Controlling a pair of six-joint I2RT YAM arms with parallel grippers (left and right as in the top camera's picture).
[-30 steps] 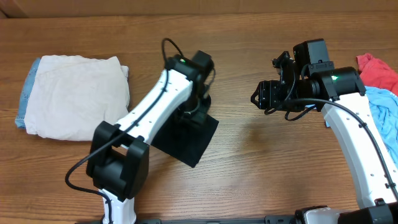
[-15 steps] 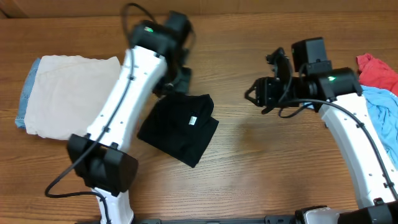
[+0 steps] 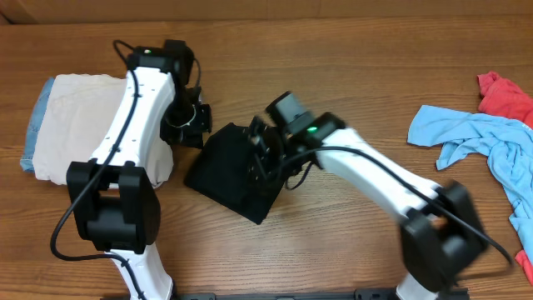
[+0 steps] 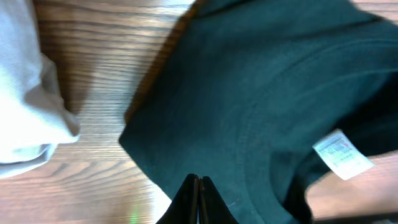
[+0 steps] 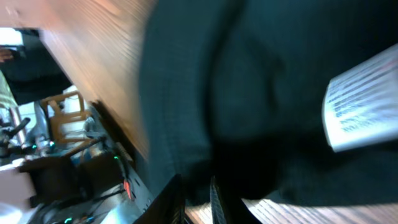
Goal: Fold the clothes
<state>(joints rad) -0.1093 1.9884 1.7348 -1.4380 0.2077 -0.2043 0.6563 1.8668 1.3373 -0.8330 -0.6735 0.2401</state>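
Fold in hand, 2 garments waiting: your black T-shirt (image 3: 223, 182) lies at the centre of the table (image 3: 358, 50), already doubled into a compact, near-square packet, so its fold looks well along and perhaps all but finished. Beside it, at the left of the overhead frame, a cream garment (image 3: 92, 125) sits folded on top of a pale blue piece (image 3: 30, 143), which reads as work done. At the right edge a light blue garment (image 3: 483, 140) and a red garment (image 3: 504, 92) lie loose and crumpled, so by this view at least 2 items remain for you. The black packet sits askew to the table edges, 1 corner aimed at the bottom of the frame; its long axis, judged loosely, runs from upper left to lower right. The white label (image 4: 342, 152) faces up near the packet's right side. Your left gripper (image 4: 199, 190) is fully closed well above the packet's upper left edge, and you cannot tell whether cloth is pinched in it. Your right gripper (image 5: 198, 194), reached across from the right, is moving fast with its jaws drawn close above the black fabric by the label; whether it has hold of a fold cannot be told.
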